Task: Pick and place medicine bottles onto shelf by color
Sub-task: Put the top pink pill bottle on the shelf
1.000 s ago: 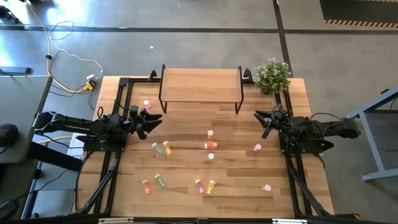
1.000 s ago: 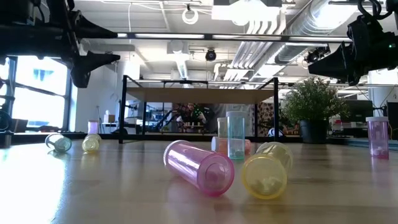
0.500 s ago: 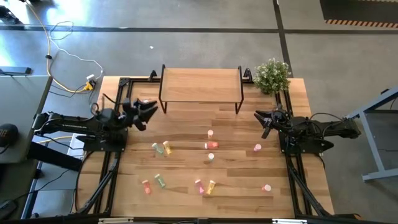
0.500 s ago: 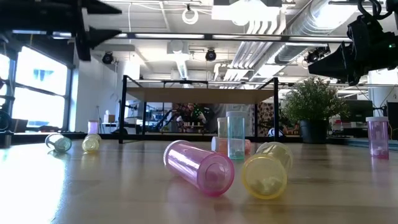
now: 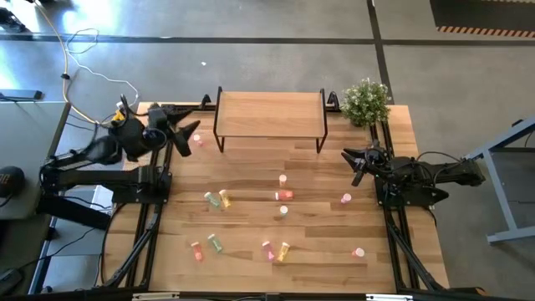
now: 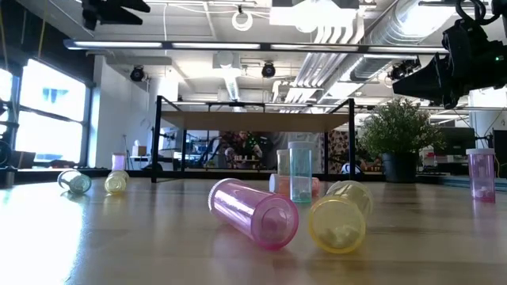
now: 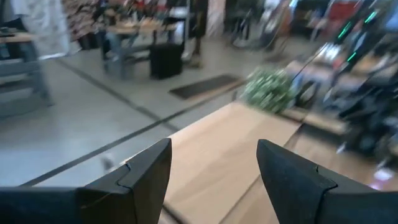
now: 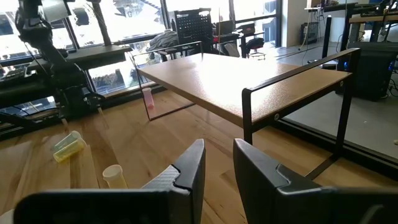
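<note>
Several small medicine bottles lie or stand scattered on the wood table: a pink one (image 5: 197, 140) by the shelf's left legs, a green (image 5: 211, 199) and a yellow one (image 5: 224, 198), and a red-orange one (image 5: 284, 195) mid-table. In the low view a pink bottle (image 6: 253, 214) and a yellow one (image 6: 338, 222) lie closest to the camera. The shelf (image 5: 269, 113) stands at the far edge with a bare top. My left gripper (image 5: 185, 133) is raised high at the shelf's left end, open and with nothing in it (image 7: 214, 148). My right gripper (image 5: 359, 164) waits at the right, its fingers (image 8: 219, 149) a narrow gap apart around nothing.
A potted plant (image 5: 365, 101) stands at the far right corner beside the shelf. More bottles lie near the front edge (image 5: 283, 250) and on the right side (image 5: 346, 198). Black arm frames (image 5: 150, 226) run along both side edges of the table.
My left gripper has risen well above the table and swung toward the far left corner, rolling about its own axis as it went. It has stayed open with nothing in it. No bottle has moved.
</note>
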Robot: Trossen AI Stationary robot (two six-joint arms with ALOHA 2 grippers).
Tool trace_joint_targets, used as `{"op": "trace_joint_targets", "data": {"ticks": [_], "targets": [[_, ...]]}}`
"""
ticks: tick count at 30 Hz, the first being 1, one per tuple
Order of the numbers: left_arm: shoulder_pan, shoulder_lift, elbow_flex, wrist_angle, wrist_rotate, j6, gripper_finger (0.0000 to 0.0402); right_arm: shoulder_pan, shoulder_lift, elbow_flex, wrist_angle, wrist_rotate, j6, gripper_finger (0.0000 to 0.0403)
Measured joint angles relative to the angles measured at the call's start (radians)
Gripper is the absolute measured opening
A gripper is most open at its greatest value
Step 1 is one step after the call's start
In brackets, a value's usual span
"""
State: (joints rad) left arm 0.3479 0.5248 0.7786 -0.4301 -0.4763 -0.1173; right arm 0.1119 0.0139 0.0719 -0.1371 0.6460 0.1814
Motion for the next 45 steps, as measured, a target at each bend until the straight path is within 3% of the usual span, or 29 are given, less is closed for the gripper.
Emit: {"op": "trace_joint_targets", "data": {"ticks": [6, 10, 19, 23, 36, 45], "targets": [[0.096, 0.102, 0.177, -0.273, 0.001, 0.053, 0.0227, 0.0, 0.0, 0.0, 0.0, 0.0, 0.0, 0.0073], [0.161, 0.195, 0.264, -0.42, 0.06, 0.114, 0.0227, 0.0, 0.0, 0.0, 0.0, 0.0, 0.0, 0.0073], [0.332, 0.361, 0.342, -0.656, 0.388, 0.247, 0.0227, 0.0, 0.0, 0.0, 0.0, 0.0, 0.0, 0.0073], [0.404, 0.421, 0.342, -0.767, 0.462, 0.282, 0.0226, 0.0, 0.0, 0.0, 0.0, 0.0, 0.0, 0.0073], [0.577, 0.548, 0.342, -0.787, 0.546, 0.51, 0.0181, 0.0, 0.0, 0.0, 0.0, 0.0, 0.0, 0.0073], [0.71, 0.672, 0.342, -0.793, 0.581, 0.503, 0.0186, 0.0, 0.0, 0.0, 0.0, 0.0, 0.0, 0.0073]]}}
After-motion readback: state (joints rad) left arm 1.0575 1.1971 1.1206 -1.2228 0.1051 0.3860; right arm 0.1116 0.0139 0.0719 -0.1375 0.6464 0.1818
